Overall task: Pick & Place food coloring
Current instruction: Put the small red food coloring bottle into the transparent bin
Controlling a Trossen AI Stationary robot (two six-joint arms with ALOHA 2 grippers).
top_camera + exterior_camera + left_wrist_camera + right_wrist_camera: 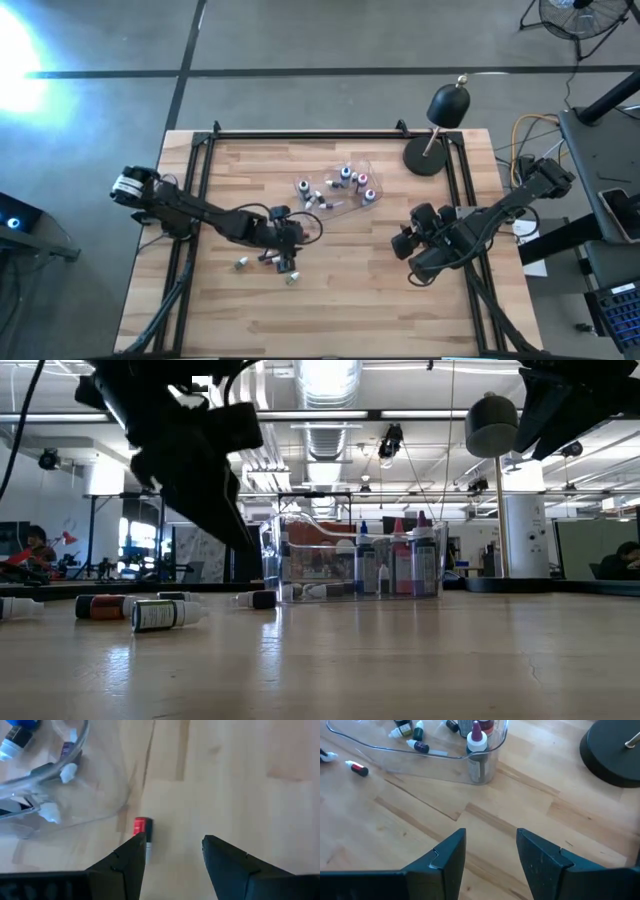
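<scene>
While the workshop's ceiling lights (325, 380) glare above, food coloring bottles (270, 262) lie on the wooden table (350, 300) beside a clear tub (345, 190), under the left gripper's (290, 240) spread, empty fingers.

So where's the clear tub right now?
In the high view the clear tub sits at the table's centre-back, holding several food coloring bottles, between the black lamp base on its right and the left tool nearer front.
</scene>
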